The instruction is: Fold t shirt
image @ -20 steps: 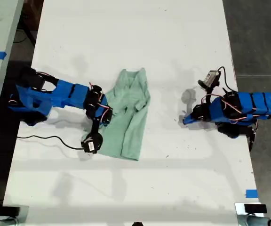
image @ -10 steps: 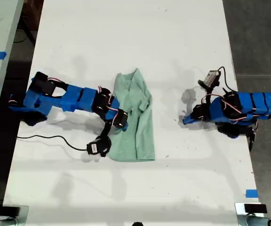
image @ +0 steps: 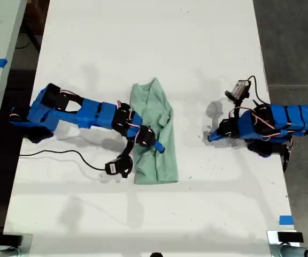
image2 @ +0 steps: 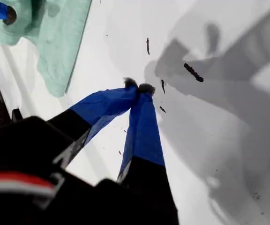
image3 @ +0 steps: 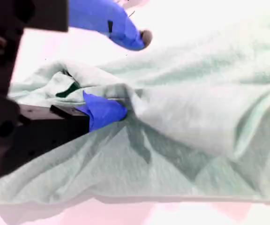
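- My first end effector [image2: 138, 88] is pinched together, empty, over bare tabletop [image: 143, 43].
- My second end effector [image3: 125, 77] spreads its jaws apart across the t shirt [image: 154, 134], with the lower finger tucked under a fold.
- The t shirt lies mid-tabletop, at 9 o'clock from the first arm in the exterior view.

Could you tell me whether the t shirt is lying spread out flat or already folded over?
Partly folded: the t shirt forms a narrow wrinkled strip, with layers doubled over near my second end effector.

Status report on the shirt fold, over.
My first gripper shut, empty, off the cloth. My second gripper open over the t shirt. Nothing in the way.
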Action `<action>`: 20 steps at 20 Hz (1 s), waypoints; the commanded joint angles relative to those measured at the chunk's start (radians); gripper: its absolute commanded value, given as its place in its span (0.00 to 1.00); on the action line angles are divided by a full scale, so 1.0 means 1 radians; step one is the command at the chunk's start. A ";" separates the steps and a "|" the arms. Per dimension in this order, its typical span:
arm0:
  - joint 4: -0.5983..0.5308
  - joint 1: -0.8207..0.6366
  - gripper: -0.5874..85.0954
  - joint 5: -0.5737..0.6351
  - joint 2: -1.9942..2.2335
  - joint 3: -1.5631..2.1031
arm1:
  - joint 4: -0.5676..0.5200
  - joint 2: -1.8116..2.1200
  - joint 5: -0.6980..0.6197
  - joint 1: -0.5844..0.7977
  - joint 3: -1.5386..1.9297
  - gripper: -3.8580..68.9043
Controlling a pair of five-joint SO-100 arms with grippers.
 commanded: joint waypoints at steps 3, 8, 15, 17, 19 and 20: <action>-0.017 -0.041 0.29 0.006 0.023 -0.051 | 0.000 0.014 -0.020 0.002 0.049 0.06; 0.086 -0.048 0.29 0.014 0.186 -0.048 | 0.000 0.014 -0.020 0.002 0.049 0.06; 0.051 -0.067 0.00 -0.037 1.023 0.643 | 0.000 0.014 -0.020 0.002 0.049 0.06; -0.133 -0.135 0.00 -0.061 1.489 1.175 | -0.002 0.014 -0.017 0.002 0.049 0.06; -0.202 -0.186 0.00 -0.074 1.950 1.605 | -0.005 0.014 -0.014 0.003 0.051 0.06; -0.206 -0.186 0.00 -0.089 2.131 1.764 | -0.005 0.014 -0.014 0.005 0.051 0.06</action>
